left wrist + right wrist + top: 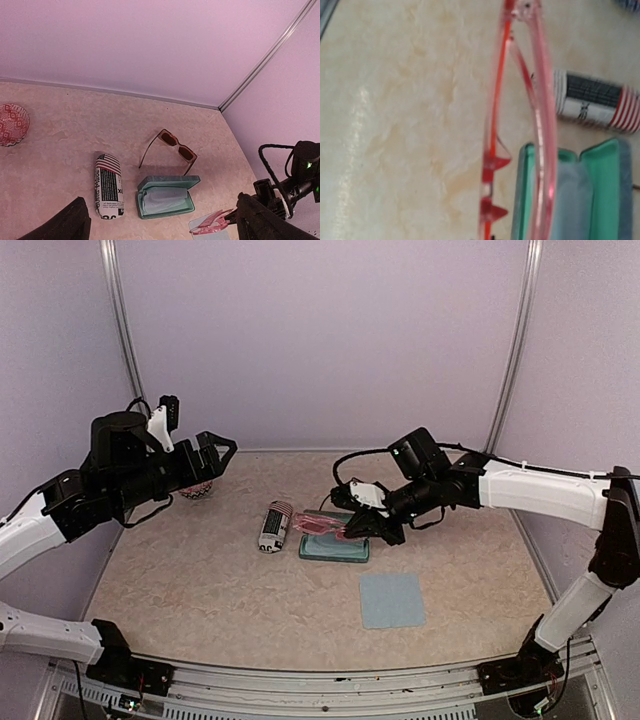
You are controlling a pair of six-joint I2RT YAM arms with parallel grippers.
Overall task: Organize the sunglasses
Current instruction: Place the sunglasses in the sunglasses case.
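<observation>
End effector on right (352, 530), seemingly tight around pink sunglasses (544, 125)

left arm: raised over the left side of the surface (200, 580), elbow bent, forearm directed toward the centre. left hand (212, 462): fingers spread wide apart, nothing between them, well above the surface. right arm: extended from the right base, reaching leftward, wrist angled down. right hand (355, 530): fingers pinched together on the pink sunglasses (322, 527), held low.
</observation>
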